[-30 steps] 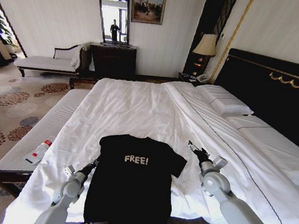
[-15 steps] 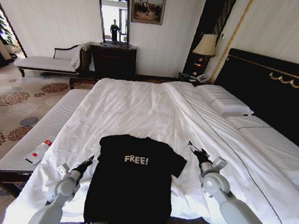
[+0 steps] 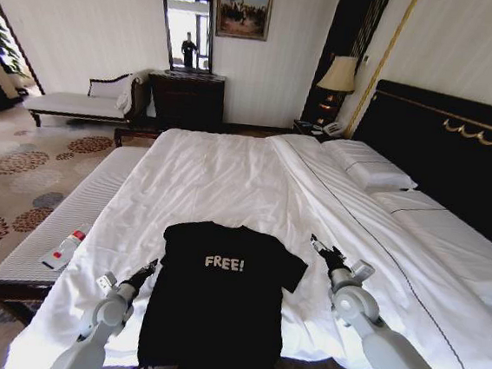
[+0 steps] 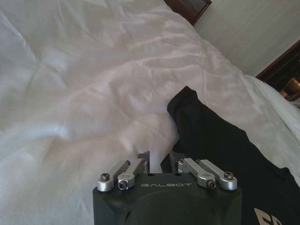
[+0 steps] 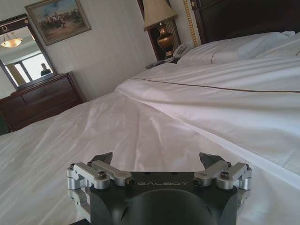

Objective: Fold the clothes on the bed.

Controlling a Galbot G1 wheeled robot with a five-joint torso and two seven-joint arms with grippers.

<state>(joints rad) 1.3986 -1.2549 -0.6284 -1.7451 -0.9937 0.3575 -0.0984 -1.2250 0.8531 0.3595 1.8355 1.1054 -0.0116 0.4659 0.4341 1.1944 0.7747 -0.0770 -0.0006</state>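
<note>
The clothes, a black T-shirt (image 3: 215,308) with white "FREE!" lettering, lie flat by the near side edge of the bed (image 3: 221,175), collar toward the far side. My left gripper (image 3: 144,271) hovers low at the shirt's left edge, just off the fabric. In the left wrist view its fingertips (image 4: 144,156) sit close together with nothing between them, and the shirt's sleeve (image 4: 206,136) lies right beside them. My right gripper (image 3: 322,249) is over the white sheet, just right of the shirt's right sleeve, and stands open (image 5: 156,159) and empty.
A white ribbed bench (image 3: 87,206) runs along the bed's left side, with a small red-and-white bottle (image 3: 64,250) on it. Pillows (image 3: 376,173) and the dark headboard (image 3: 458,157) are at the right. A dresser (image 3: 185,100), chaise (image 3: 75,103) and lamp (image 3: 340,75) stand by the far wall.
My left gripper has drawn back a little to the left, away from the shirt's edge. The shirt and my right arm have stayed where they were.
</note>
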